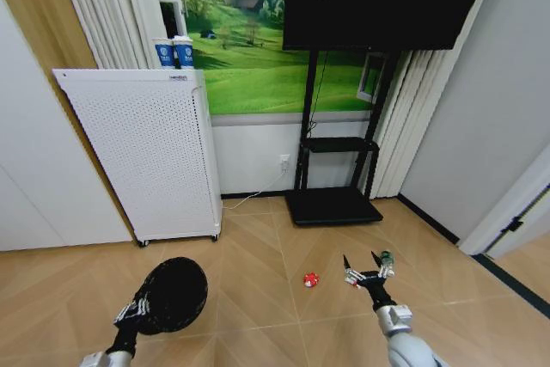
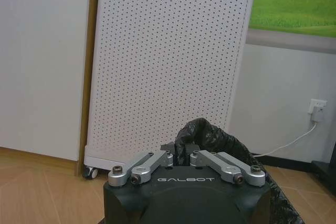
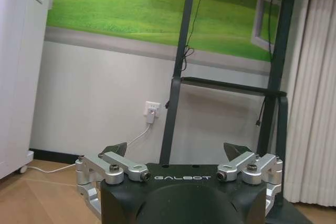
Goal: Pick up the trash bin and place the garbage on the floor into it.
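Observation:
In the head view the black round trash bin [image 1: 174,292] hangs tilted above the floor at the lower left, with my left gripper [image 1: 136,308] shut on its rim. The left wrist view shows the same grip: the fingers pinch the bin's bag-lined rim [image 2: 206,130] at my left gripper [image 2: 181,157]. A small red-and-white piece of garbage [image 1: 310,279] lies on the wood floor at the centre. A small clear bottle with a green label [image 1: 387,257] lies further right. My right gripper [image 1: 361,260] hovers open between them, above the floor, with nothing between its fingers [image 3: 177,150].
A white perforated cabinet [image 1: 142,156] on castors stands at the back left, with two blue-and-white cups [image 1: 174,51] on top. A black TV stand [image 1: 333,204] stands against the far wall. A white cable runs from a wall socket [image 1: 284,162]. There is a door frame at the right.

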